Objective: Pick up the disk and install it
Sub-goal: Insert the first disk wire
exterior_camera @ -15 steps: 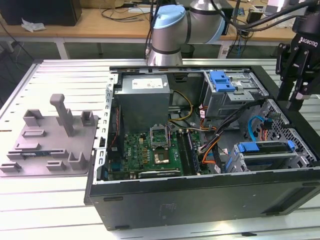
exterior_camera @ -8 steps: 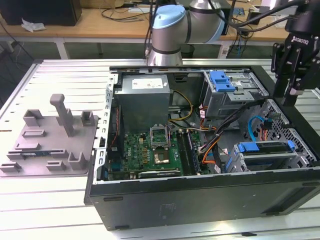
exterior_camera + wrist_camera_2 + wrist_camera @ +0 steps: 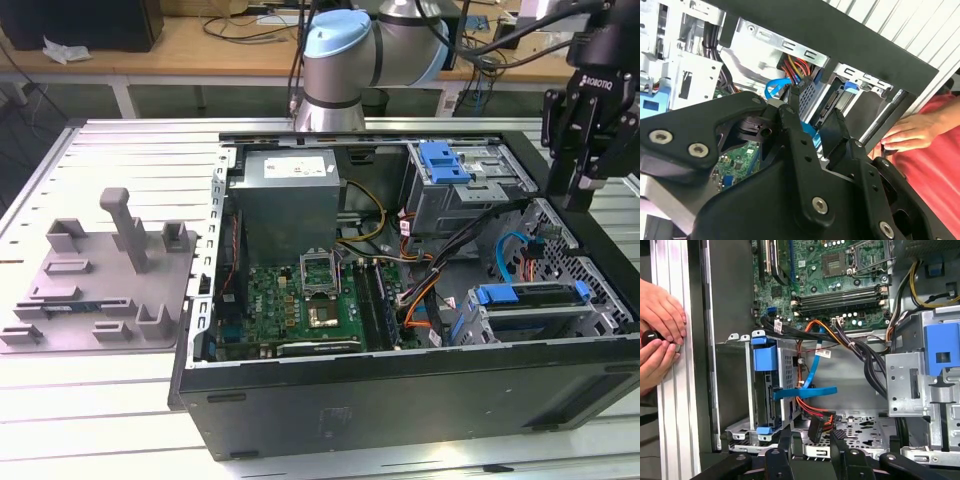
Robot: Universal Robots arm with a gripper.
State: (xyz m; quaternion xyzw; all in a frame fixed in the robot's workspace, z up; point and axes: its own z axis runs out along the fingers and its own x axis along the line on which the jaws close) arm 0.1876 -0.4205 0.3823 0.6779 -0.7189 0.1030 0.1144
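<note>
Claw [image 3: 811,432] is in the foreground of both wrist views. Its black fingers [image 3: 795,135] are apart with nothing between them, and a blue cable [image 3: 811,371] shows beyond the gap. In the exterior view the claw hangs above the far right rim of the open computer case [image 3: 350,400].

Disk [image 3: 535,305] sits in the drive cage [image 3: 500,325] at the case's near right corner, blue rail along its top edge. The claw isn't touching it.

A second cage with a blue latch [image 3: 443,160] stands farther back. Motherboard [image 3: 290,300] lies mid-case, with the grey power-supply box [image 3: 290,195] behind it.

Grey fixture plate [image 3: 100,290] lies on the slatted surface [image 3: 120,150] at the exterior view's left, apart from the case. A person's hands [image 3: 662,315] hold a small black object at the surface's edge, beyond the case wall.
</note>
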